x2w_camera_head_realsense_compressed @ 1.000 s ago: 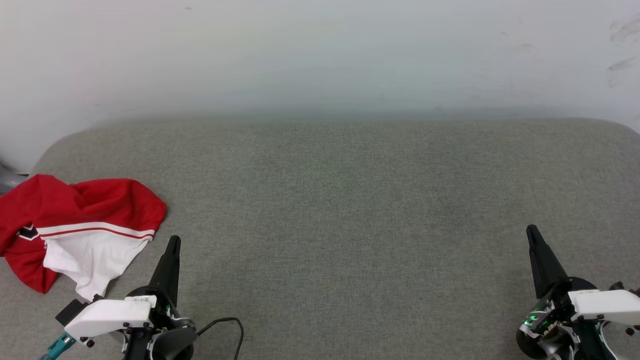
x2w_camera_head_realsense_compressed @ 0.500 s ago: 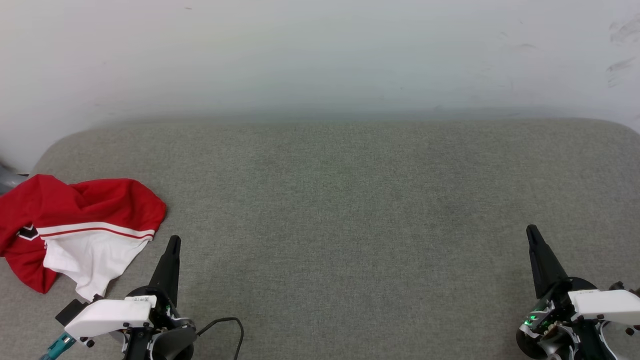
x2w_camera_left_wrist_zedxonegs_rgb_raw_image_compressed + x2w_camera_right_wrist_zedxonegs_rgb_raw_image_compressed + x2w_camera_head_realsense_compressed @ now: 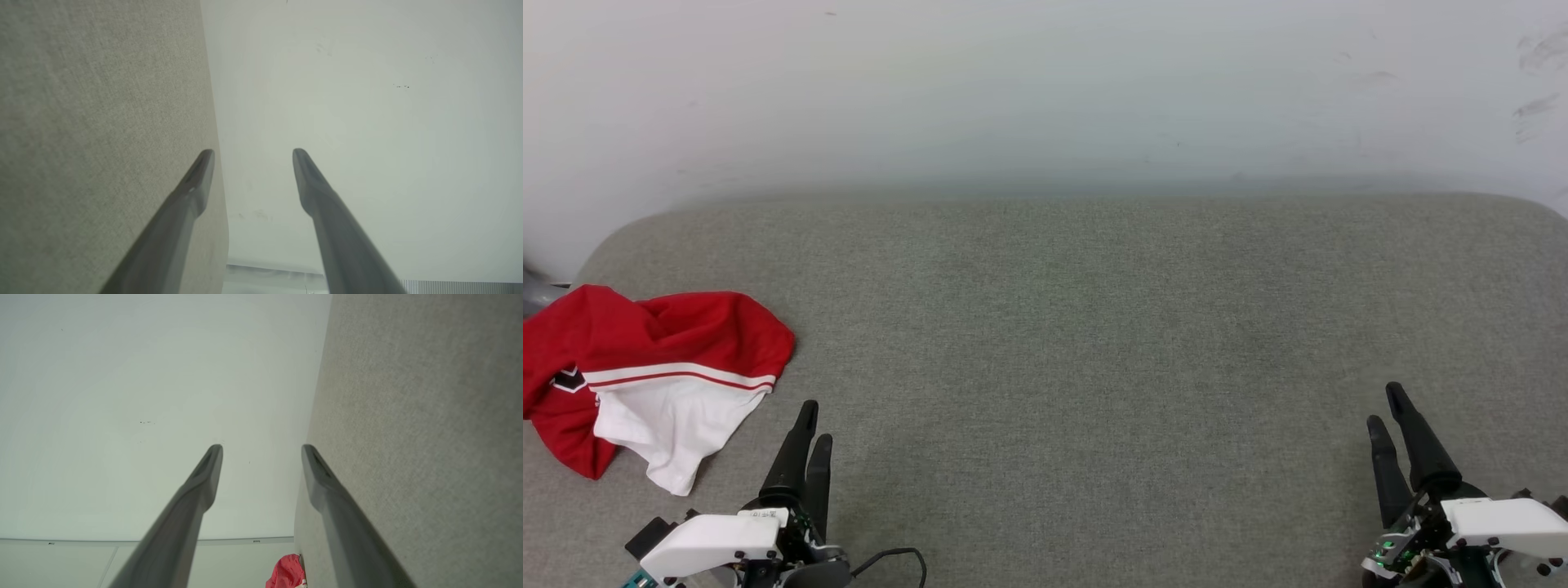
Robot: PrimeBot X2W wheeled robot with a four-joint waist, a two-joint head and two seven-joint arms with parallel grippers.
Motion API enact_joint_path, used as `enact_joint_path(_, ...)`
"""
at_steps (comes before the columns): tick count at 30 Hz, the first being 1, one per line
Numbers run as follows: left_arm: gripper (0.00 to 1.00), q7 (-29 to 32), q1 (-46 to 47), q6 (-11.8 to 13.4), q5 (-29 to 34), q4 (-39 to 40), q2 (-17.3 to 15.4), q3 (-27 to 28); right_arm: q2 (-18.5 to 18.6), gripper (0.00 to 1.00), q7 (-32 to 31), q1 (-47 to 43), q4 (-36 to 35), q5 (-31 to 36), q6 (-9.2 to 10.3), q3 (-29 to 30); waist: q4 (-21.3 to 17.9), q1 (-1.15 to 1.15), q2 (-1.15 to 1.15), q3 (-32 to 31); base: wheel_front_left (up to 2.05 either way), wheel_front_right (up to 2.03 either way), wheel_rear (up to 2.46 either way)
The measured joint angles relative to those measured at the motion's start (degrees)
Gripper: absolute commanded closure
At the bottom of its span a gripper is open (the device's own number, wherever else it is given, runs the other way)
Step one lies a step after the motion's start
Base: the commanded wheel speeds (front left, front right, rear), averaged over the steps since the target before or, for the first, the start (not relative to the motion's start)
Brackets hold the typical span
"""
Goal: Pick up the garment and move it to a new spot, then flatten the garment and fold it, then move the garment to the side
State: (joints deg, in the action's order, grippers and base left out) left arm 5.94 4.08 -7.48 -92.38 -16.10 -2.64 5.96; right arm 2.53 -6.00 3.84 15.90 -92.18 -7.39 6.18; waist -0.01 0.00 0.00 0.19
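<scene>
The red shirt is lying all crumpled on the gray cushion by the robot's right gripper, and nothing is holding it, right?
Not quite: the side is wrong. The head view shows the red shirt lying crumpled on the gray cushion by the robot's left gripper, and nothing is holding it.

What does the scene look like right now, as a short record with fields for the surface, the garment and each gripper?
surface: grey fabric top, pale wall behind it
garment: red and white, crumpled, lying at the surface's left end, not yet flattened or folded
left gripper: open, empty, close to the garment but apart from it
right gripper: open, empty, at the far right, well away from the garment
</scene>
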Motion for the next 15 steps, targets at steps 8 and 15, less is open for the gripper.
enact_joint_path(8,0.0,-2.2,-0.3,0.0,1.0,0.7,0.0,-0.8,0.0,0.0,2.2,0.0,-0.2,2.2,0.0,-1.8,-0.1,0.0,0.0,0.1,0.0,0.0,0.0)
enact_joint_path(15,0.0,-4.1,-0.5,0.0,3.8,0.6,0.0,-1.4,0.0,0.0,4.0,0.0,-0.2,6.1,0.0,-2.2,-0.1,0.01,0.0,0.1,0.0,0.0,0.0)
